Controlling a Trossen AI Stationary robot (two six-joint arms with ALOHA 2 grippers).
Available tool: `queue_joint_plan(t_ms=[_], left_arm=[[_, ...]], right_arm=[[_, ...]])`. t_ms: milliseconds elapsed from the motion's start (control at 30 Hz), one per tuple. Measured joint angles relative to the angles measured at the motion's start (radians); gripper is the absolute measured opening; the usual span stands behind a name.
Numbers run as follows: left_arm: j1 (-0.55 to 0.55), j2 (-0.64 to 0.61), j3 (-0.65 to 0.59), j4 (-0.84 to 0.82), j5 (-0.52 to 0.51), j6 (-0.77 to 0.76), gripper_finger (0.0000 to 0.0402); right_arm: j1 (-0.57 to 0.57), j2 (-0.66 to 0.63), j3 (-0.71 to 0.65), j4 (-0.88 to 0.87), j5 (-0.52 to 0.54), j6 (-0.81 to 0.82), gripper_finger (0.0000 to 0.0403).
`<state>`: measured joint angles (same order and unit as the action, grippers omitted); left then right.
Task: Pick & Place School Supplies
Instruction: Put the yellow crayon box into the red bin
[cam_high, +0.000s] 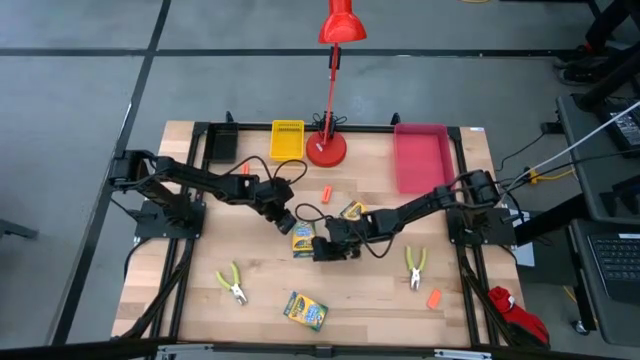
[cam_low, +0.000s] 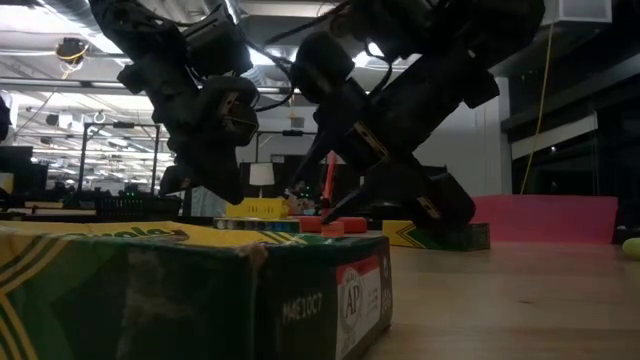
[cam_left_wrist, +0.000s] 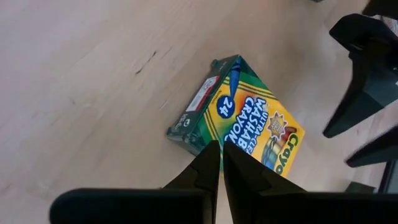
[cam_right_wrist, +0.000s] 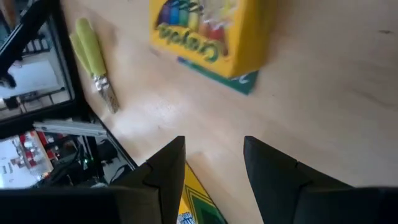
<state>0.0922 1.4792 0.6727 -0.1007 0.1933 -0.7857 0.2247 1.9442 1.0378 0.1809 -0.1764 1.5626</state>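
We count three crayon boxes on the wooden table (cam_high: 200, 200): one crayon box at table centre (cam_high: 303, 241), a second crayon box (cam_high: 352, 211) just behind the right arm, and a third crayon box (cam_high: 305, 310) near the front edge. We count two lime-handled pliers: left pliers (cam_high: 232, 283) and right pliers (cam_high: 415, 266). We count three orange pieces: rear piece (cam_high: 326, 192), a piece by the left arm (cam_high: 243, 169), and front-right piece (cam_high: 434, 298). The left gripper (cam_left_wrist: 221, 163) hangs over the centre box, clenched, grasping nothing. The right gripper (cam_right_wrist: 211, 155) hovers beside that box, fingers spread, released. A yellow tray (cam_high: 287, 139), pink tray (cam_high: 420, 155) and red desk lamp (cam_high: 328, 145) stand along the back.
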Motion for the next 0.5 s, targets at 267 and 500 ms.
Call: queue_joint_plan(t_ms=[267,500], left_arm=[[-0.094,-0.161,0.0,-0.167,-0.261,0.052,0.0015],[-0.217,-0.328,0.0,-0.36,-0.464,0.011,0.0015]], right_arm=[[0.108,0.0,0.0,0.02,0.175,-0.418,0.0166],[0.182,0.0,-0.001,0.126,0.34,-0.908,0.0166]])
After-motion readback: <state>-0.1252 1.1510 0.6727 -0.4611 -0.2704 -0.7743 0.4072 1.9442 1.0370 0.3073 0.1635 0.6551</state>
